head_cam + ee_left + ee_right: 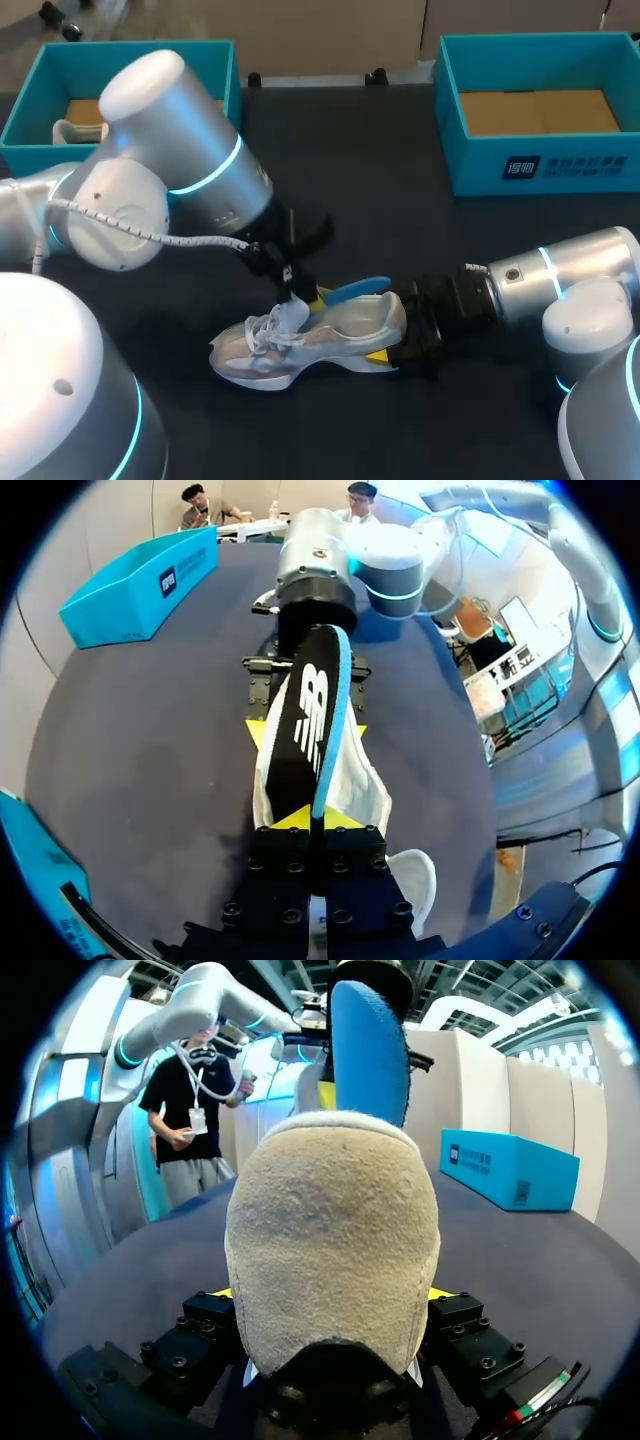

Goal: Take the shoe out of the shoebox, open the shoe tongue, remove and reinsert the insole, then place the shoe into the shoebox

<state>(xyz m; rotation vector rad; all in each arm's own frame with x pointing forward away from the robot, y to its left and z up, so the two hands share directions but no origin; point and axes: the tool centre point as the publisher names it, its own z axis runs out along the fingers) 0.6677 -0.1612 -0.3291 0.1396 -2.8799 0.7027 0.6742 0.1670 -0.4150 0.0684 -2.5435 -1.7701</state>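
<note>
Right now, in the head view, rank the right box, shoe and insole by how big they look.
1. right box, clearly largest.
2. shoe.
3. insole, smallest; only part of it shows above the shoe, so its full size is unsure.

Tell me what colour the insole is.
The insole is black on top with white print, blue along its edge; best in the left wrist view.

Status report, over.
Right gripper shut on heel of grey-white mesh sneaker, on dark table. Left gripper shut on black insole with blue underside, tilted above sneaker's opening. Nothing in the way.
</note>
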